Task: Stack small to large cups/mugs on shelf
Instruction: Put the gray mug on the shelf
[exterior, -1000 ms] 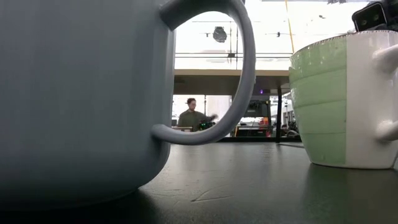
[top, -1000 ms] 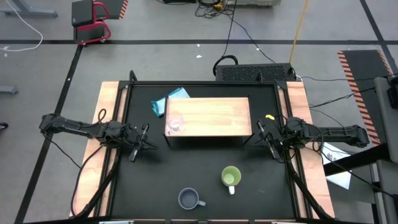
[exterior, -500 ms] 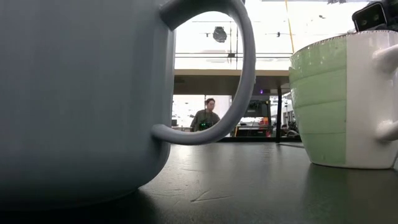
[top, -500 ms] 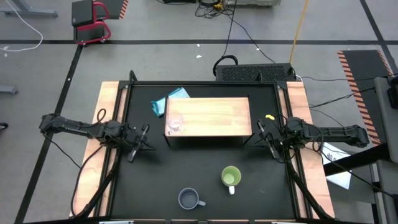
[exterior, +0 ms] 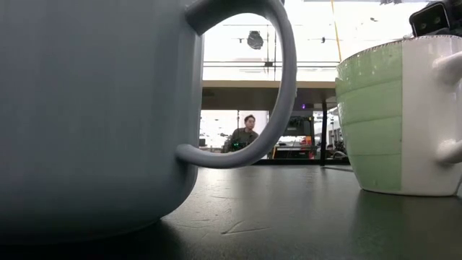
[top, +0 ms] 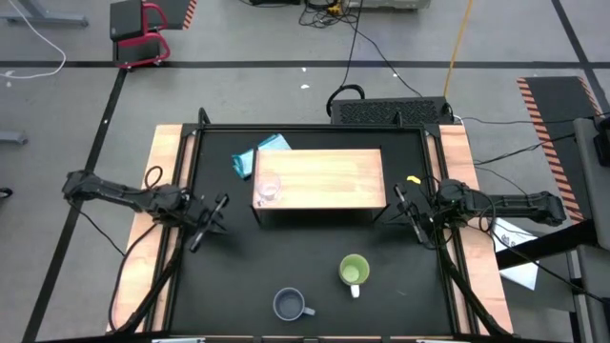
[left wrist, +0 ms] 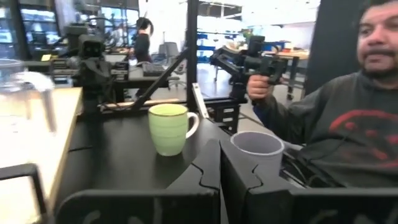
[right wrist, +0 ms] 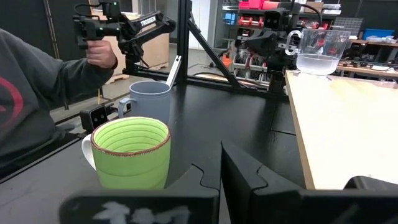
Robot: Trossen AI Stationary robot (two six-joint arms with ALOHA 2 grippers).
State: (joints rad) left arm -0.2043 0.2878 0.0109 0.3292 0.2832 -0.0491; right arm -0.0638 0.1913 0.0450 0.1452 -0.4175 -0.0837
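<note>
Nearest the bench's front edge, the grey-blue mug [top: 290, 305] stands upright, with the green mug [top: 355, 272] just behind and to its right. Farther back, the left end effector [top: 205, 227] and right end effector [top: 413, 215] flank the wooden shelf [top: 329, 178], both pressed closed and empty. The clear glass cup [top: 268, 189] sits at the shelf top's left end.

In your low view the grey-blue mug [exterior: 94, 115] fills the left side, cut off at top and left, hiding the left arm and part of the shelf. The green mug [exterior: 375, 119] is cropped at the right edge.
</note>
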